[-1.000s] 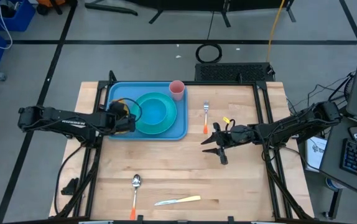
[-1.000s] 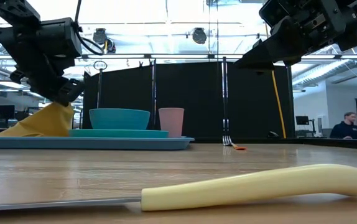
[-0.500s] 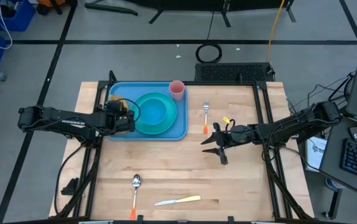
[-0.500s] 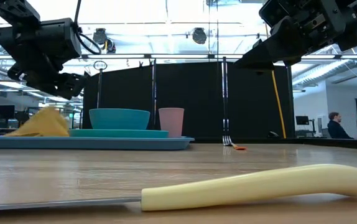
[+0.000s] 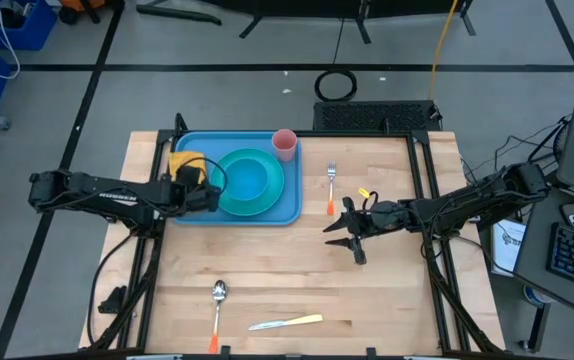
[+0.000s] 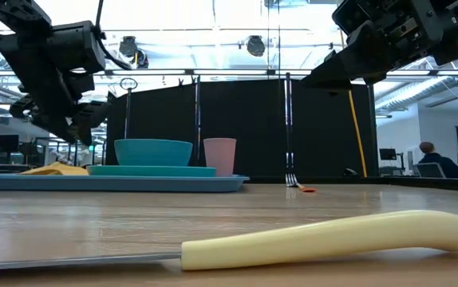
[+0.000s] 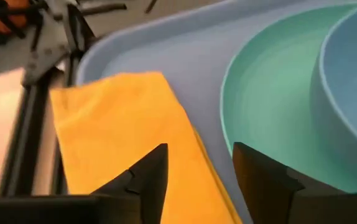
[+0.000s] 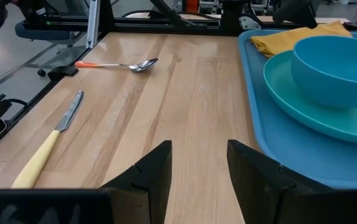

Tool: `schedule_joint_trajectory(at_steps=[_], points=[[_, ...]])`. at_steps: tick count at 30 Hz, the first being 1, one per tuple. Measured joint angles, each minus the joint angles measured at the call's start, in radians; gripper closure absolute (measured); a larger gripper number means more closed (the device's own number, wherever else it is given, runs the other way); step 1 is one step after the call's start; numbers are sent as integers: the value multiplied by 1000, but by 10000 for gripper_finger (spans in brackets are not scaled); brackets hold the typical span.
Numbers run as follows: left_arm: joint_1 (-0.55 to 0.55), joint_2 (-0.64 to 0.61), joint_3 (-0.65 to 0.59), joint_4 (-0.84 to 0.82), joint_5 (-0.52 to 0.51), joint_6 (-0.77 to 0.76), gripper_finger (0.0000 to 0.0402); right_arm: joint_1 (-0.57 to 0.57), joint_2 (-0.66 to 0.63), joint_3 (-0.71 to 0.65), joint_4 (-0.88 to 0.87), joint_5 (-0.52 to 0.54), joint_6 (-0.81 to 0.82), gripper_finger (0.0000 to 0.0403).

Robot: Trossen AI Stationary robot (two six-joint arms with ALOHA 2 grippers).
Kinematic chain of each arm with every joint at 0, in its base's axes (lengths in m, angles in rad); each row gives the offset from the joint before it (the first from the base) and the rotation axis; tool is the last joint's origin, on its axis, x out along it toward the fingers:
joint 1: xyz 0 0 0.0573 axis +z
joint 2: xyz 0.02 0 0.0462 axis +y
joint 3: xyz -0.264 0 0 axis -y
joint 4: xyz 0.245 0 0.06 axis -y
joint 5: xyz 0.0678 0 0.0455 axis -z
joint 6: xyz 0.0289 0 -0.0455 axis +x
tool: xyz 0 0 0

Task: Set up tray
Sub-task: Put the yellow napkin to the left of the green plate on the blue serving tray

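Observation:
The light-blue tray (image 5: 217, 145) lies at the far left of the table and carries a teal plate with a teal bowl (image 5: 250, 182), a pink cup (image 5: 284, 144) and a yellow napkin (image 5: 186, 163). The napkin lies flat on the tray's left part (image 7: 122, 130). My left gripper (image 5: 207, 188) hangs open just above the napkin's edge beside the plate (image 7: 200, 174), clear of it in the low view (image 6: 61, 119). Right of the tray, my right gripper (image 5: 343, 240) waits open above bare wood (image 8: 198, 168).
A fork with an orange handle (image 5: 331, 185) lies right of the tray. A spoon (image 5: 217, 300) and a yellow-handled knife (image 5: 285, 322) lie near the table's front edge. Bare wood spreads across the middle. A person sits in the room beyond (image 6: 432, 159).
My left gripper has opened and let go of the yellow napkin while rolling at the wrist. The napkin, held up in a peak a second ago, has dropped and now lies flat on the tray. My right arm has kept still.

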Motion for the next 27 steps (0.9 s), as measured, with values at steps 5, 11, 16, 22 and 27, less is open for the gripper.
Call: schedule_joint_trajectory(at_steps=[5,11,16,22,27], points=[[18,0,0,-14,78,-33,273,0,0,0,0,-1,17,259],[24,0,0,-75,80,-29,343,0,0,0,0,-2,17,259],[43,3,0,-125,119,-56,393,0,0,0,0,-2,16,259],[107,3,0,-120,146,-33,397,0,0,0,9,-2,16,259],[192,3,0,-101,177,42,398,0,0,0,12,-3,16,259]])
